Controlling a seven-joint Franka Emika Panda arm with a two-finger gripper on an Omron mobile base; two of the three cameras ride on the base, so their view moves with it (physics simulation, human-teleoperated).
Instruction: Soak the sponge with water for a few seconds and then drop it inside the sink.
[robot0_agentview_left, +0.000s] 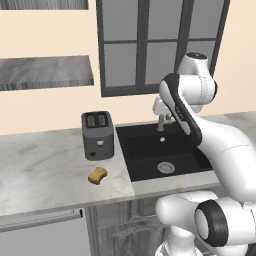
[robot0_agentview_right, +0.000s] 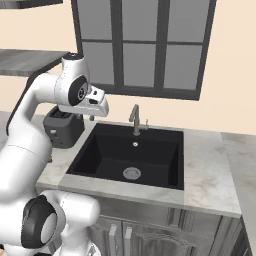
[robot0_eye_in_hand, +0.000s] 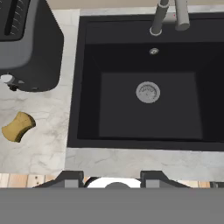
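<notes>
The sponge (robot0_agentview_left: 97, 175) lies flat on the marble desk (robot0_agentview_left: 45, 170), just in front of the toaster (robot0_agentview_left: 97, 135) and left of the sink (robot0_agentview_left: 160, 150). The pincer (robot0_eye_in_hand: 112, 177) hangs high over the sink's front rim, holding nothing; its 2 tips appear spread apart.

arm (robot0_agentview_left: 220, 140): glossy white shells, rounded, fat links | joints: dark/black bands btw links, black ring on round lower cap | upper link: black stripe along its edge | wrist: white boxy hand block | pincer (robot0_eye_in_hand: 113, 178): 2 small dark tips w/ grey faces | base: white, bulbous | no cables seen
</notes>
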